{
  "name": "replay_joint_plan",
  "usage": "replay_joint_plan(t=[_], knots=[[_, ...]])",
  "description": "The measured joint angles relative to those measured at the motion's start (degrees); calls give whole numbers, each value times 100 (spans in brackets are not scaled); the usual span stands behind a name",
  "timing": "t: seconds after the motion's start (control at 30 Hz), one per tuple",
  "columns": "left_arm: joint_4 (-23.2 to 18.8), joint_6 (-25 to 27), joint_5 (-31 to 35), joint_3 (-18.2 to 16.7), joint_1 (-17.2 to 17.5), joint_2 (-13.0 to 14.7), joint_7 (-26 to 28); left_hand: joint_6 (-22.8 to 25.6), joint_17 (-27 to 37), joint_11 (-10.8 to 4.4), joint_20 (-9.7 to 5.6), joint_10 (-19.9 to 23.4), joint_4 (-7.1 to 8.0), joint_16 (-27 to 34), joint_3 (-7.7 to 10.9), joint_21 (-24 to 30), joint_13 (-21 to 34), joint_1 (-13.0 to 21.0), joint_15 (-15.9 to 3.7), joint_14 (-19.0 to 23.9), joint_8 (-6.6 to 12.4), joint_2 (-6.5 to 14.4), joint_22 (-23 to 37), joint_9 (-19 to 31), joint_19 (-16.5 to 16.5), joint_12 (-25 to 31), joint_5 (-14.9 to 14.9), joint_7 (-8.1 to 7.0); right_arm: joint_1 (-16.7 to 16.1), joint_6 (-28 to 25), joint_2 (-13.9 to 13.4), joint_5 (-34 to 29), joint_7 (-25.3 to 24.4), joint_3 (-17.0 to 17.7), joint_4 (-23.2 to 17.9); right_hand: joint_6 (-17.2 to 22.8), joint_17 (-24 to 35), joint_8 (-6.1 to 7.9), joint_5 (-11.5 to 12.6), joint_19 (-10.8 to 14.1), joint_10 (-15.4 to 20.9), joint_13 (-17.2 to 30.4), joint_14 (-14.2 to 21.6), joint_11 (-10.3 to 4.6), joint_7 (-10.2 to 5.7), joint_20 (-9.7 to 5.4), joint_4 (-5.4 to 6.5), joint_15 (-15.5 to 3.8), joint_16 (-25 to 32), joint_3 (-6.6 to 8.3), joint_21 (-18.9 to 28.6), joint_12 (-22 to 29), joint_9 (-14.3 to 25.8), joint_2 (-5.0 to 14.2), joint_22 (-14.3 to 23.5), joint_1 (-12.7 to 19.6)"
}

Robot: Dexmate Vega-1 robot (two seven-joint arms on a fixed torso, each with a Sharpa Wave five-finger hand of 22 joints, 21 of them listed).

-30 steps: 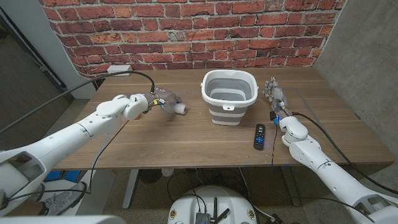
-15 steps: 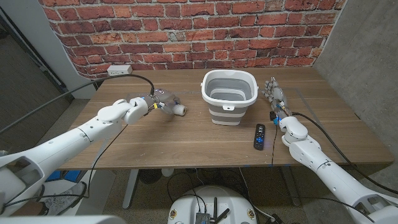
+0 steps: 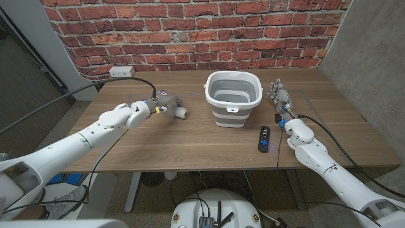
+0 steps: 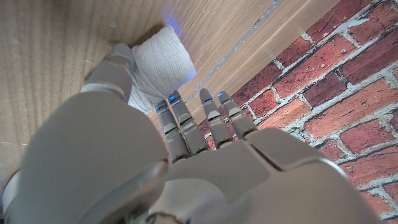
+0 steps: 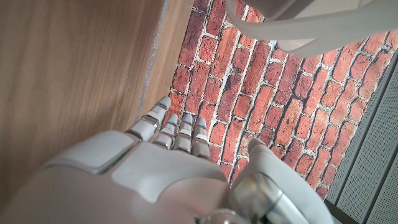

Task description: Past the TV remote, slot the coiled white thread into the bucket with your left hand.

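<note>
L hand (image 3: 166,101) barely moved; 1 thread (image 3: 181,112), 1 bucket (image 3: 233,96).

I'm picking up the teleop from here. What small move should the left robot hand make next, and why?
Probably close the fingers fully on the thread spool and lift it. The left robot hand is already at the spool, thumb alongside it, but it still sits on the table, well short of the bucket.

Even bright light, soft shadows; wrist views blurry up close.
</note>
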Motion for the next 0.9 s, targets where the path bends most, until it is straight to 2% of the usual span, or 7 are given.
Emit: replay_joint_plan(t=[0.37, 0.9], knots=[[-220, -2, -47, -186, 68, 150, 41, 56, 25, 8, -33, 129, 23, 44, -70, -63, 42, -10, 0, 61, 52, 10, 0, 1, -37, 24, 23, -3, -21, 37, -2, 72, 48, 39, -9, 10, -13, 0, 0, 32, 0, 1, 0, 0, 51, -32, 0, 0, 0, 0, -23, 0, 0, 0, 0, -46], [-683, -34, -201, -525, 106, 379, -252, 68, 53, 8, 80, 171, 56, 44, -150, -90, 42, -26, 19, 34, 64, 26, 0, 1, -149, 22, 22, -17, -16, 58, 18, 154, 118, 64, 73, 10, -39, 0, 0, 31, 0, 1, 0, 0, 51, -32, 24, 0, 0, 23, -23, 0, 0, -30, 0, -76]])
